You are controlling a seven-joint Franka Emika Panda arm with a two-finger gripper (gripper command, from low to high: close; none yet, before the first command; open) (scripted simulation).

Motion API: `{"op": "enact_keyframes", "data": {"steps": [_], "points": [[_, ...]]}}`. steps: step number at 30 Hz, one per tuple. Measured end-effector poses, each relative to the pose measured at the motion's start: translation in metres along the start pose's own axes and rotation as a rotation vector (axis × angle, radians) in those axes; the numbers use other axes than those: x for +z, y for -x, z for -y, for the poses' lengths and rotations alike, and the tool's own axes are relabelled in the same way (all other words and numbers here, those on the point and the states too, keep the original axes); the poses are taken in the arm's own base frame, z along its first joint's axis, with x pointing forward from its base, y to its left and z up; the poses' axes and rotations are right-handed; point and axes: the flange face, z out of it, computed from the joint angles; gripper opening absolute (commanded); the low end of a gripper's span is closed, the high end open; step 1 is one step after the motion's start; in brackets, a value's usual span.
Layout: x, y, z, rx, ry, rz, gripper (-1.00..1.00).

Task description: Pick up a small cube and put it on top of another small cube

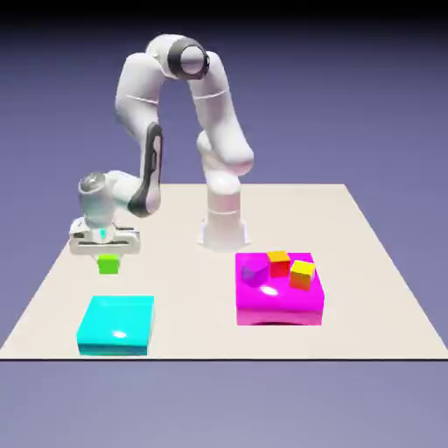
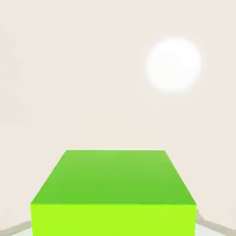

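Bg = plain blue-violet, pale beige worktop (image 1: 192, 324) in front of it, bright glare spot on it in hand view. My fingers (image 1: 108, 261) are closed on the green cube (image 2: 113, 177), one each side, cube level, sitting square w/ the view. Cube is up in the air near the worktop's edge on the ext. view's left, behind the cyan block (image 1: 117, 322), not over the magenta block (image 1: 278, 302) as far as I can tell.

Other small cubes are on the magenta block: orange cube (image 1: 278, 264), yellow cube (image 1: 302, 276), plus a purple ball (image 1: 254, 273). They sit close together, orange betw. the other two. Task doesn't say which one gets the stack, so wrong-target pick = risk no. 1.

Main risks, my guess: long sideways carry to magenta, so if I go too low I clip the block's side or knock a neighbor cube. Yellow looks turned vs. orange; if I don't match the target's angle, my cube lands skewed w/ less overlap. Tight cluster also means my fingers may nudge a neighbor when opening. Off-center release = cube tips off; release too high = it bounces. Pressing too hard could make the bottom cube slide on that shiny top. Quick jerk en route might twist the cube in my grip.
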Motion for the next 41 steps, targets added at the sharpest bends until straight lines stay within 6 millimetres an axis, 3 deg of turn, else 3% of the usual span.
{"op": "enact_keyframes", "data": {"steps": [8, 16, 23, 31, 33, 37, 38, 40, 41], "points": [[-0.055, -0.008, 0.109, 0.124, 0.008, -0.019, -1.0], [-0.106, 0.021, 0.215, 0.251, -0.013, -0.022, -1.0], [-0.145, 0.075, 0.3, 0.347, -0.042, -0.001, -1.0], [-0.182, 0.169, 0.38, 0.426, -0.062, 0.054, -1.0], [-0.186, 0.18, 0.387, 0.432, -0.062, 0.062, -1.0], [-0.129, 0.179, 0.393, 0.433, -0.062, 0.061, -1.0], [-0.116, 0.179, 0.393, 0.433, -0.062, 0.061, 1.0], [-0.116, 0.179, 0.393, 0.433, -0.06, 0.059, 1.0], [-0.13, 0.179, 0.392, 0.433, -0.061, 0.06, 1.0]]}}
